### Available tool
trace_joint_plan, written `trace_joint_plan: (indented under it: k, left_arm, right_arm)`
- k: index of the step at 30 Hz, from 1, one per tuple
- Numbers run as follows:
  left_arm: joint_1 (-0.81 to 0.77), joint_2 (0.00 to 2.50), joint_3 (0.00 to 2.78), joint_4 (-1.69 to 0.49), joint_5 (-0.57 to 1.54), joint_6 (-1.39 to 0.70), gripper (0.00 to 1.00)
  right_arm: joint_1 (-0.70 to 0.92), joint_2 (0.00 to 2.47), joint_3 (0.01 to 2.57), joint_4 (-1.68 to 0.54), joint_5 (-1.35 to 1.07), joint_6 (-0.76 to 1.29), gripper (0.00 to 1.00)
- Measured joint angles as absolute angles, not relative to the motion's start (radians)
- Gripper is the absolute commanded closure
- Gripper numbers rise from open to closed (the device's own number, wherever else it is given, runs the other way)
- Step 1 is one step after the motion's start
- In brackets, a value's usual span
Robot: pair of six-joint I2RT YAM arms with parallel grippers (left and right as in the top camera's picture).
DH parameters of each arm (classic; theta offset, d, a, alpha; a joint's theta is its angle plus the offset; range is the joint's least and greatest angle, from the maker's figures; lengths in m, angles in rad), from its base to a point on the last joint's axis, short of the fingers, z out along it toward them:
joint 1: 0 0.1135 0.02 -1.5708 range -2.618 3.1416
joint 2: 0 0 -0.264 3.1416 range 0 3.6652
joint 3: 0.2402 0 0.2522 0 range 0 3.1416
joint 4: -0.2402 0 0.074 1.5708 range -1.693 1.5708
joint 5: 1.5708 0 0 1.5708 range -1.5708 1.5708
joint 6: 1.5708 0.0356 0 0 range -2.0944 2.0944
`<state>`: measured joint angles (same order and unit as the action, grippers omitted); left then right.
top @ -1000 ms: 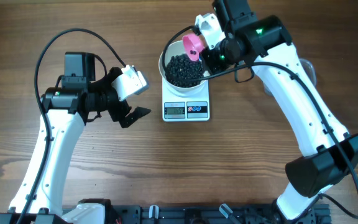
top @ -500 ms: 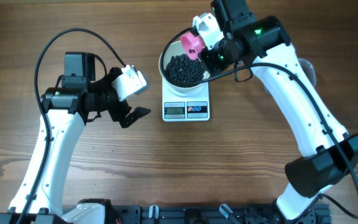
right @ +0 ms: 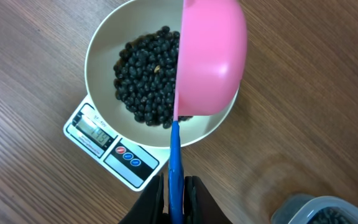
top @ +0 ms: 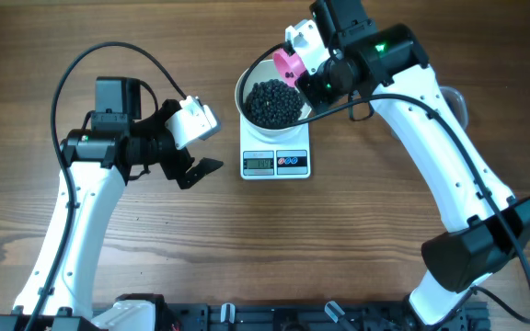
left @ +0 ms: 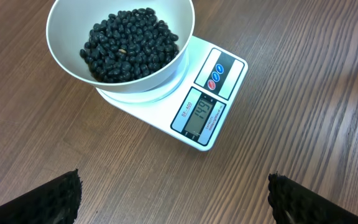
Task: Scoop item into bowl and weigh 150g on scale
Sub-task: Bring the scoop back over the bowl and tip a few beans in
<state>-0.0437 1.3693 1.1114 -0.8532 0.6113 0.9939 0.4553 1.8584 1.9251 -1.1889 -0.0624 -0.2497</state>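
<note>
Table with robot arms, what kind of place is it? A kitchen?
Probably a robot lab bench, not a kitchen: two robot arms at a wooden table, working with a scale and bowl of beans.

The scale (left: 166, 109) display (left: 201, 117) reads 149; its smaller print is illegible.

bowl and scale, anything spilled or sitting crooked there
Nothing stands out: the beans on the scale all lie inside the bowl, the bowl sits upright on the scale, and none lie spilled on the table.
</note>
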Motion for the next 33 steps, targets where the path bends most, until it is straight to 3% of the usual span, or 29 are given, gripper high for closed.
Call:
trace_joint_plan:
  k: [33]
  left_arm:
    - [-0.044,1.369,1.111,-0.853,0.611,0.994,0.0]
  right_arm:
    - [0.505,1.858,1.925,-1.17,-0.045,-0.355,0.96]
